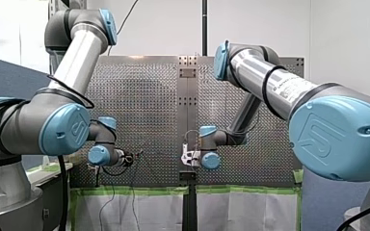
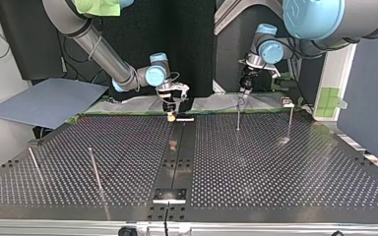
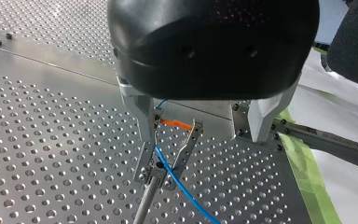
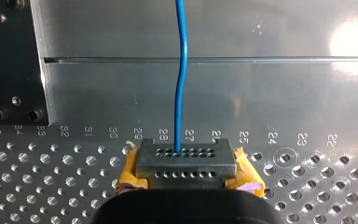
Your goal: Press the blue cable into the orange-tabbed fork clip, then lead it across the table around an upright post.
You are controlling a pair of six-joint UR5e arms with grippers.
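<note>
Two grippers are near the thin blue cable (image 3: 186, 196), and the one that matters for the coming move is the left gripper (image 3: 160, 172). Its broad grey fingers stand wide apart with nothing pinched between them, right over the top of a thin upright metal post (image 3: 143, 205). From the fork clip the cable slants out over the perforated steel bench (image 3: 51, 140). It passes the post on the side toward the green-taped edge (image 3: 307, 177), touching it or just beside it, I can't say which. A small orange tab (image 3: 177, 124) shows between the fingers, farther off, likely the fork clip's; whether the cable is seated there is hidden. The right gripper (image 4: 186, 163) is well apart from that post, at the bench's middle seam. It is closed on the cable, its yellow pads (image 4: 248, 176) flanking grey perforated faces from which the cable leads straight ahead. To my eye the left arm is the nearer one for the wrap. The turn depends on carrying the cable round the post from the green-tape side while the right gripper anchors the other end.
</note>
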